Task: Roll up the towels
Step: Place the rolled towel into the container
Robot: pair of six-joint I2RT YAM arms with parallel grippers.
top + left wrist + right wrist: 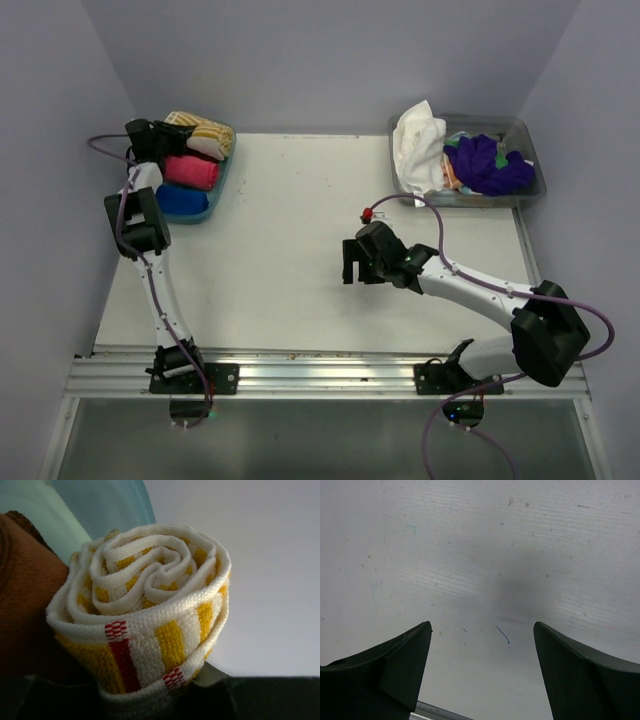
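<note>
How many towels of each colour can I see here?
Yellow-striped towel: 1
Pink towel: 1
Blue towel: 1
Brown towel: 1
White towel: 1
Purple towel: 1
Total: 6 clearly visible; the bin may hide more.

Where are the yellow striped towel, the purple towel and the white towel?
yellow striped towel (165, 630): left wrist view, outer wrap of the roll.
purple towel (487, 163): top view, middle of the heap.
white towel (417, 140): top view, its middle.
</note>
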